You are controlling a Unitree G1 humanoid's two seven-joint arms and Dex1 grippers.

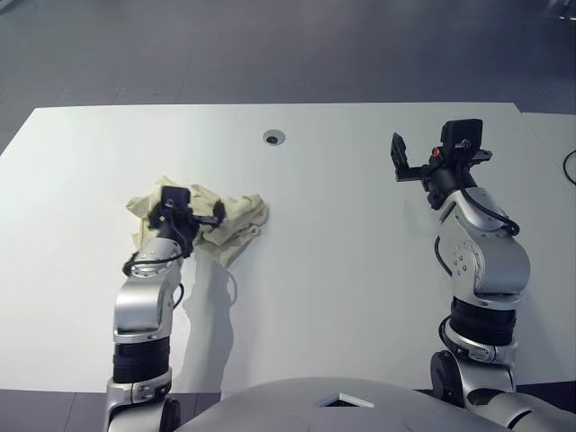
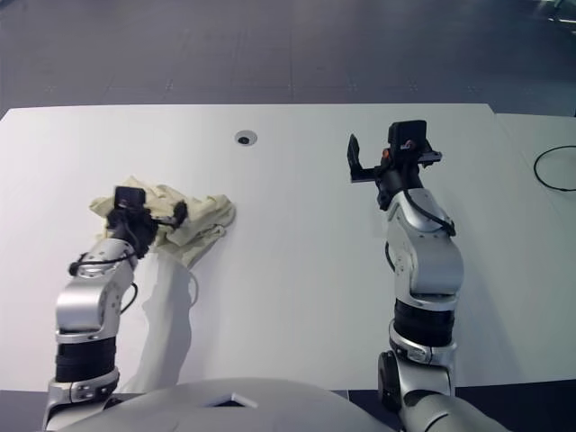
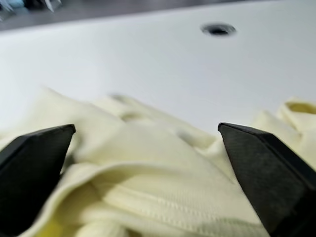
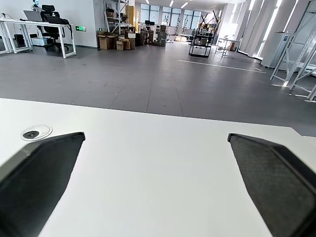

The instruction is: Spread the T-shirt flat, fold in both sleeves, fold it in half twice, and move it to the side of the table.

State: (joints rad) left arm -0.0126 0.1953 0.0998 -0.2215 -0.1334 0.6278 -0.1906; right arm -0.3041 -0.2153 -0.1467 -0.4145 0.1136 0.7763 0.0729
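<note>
A pale yellow T-shirt (image 1: 229, 220) lies crumpled in a heap on the left part of the white table (image 1: 333, 234). My left gripper (image 1: 192, 215) sits right over the heap, open, its two dark fingers (image 3: 37, 153) spread wide just above the folds of the T-shirt (image 3: 148, 182). My right gripper (image 1: 430, 153) is raised above the right part of the table, far from the cloth, open with nothing between its fingers (image 4: 42, 168).
A round cable grommet (image 1: 274, 137) is set in the table behind the shirt. A black cable (image 2: 553, 166) loops on the neighbouring surface at the far right. Bare tabletop stretches between the two arms.
</note>
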